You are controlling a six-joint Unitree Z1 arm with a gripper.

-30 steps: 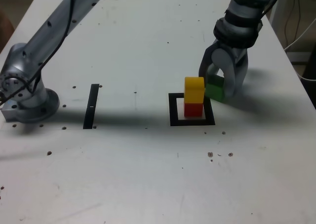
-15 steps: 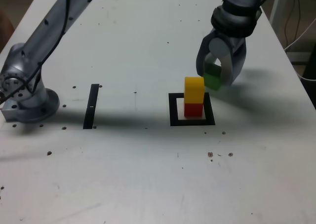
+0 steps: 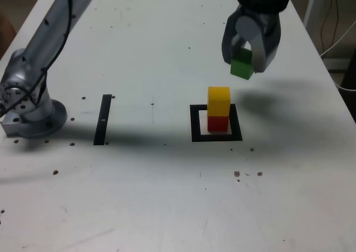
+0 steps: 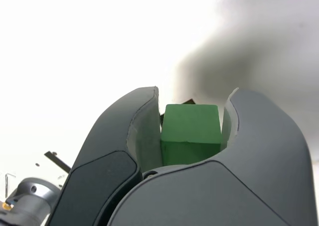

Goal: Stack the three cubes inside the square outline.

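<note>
The gripper (image 3: 243,63) is clamped on the green cube (image 3: 242,64), holding it in the air above the bench (image 3: 167,196). Nearby, the yellow cube (image 3: 218,100) sits on the red cube (image 3: 218,122) inside the square outline (image 3: 196,124).

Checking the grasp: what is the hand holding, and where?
The green cube, pinched on two opposite side faces by the hand, clear of the table.
</note>
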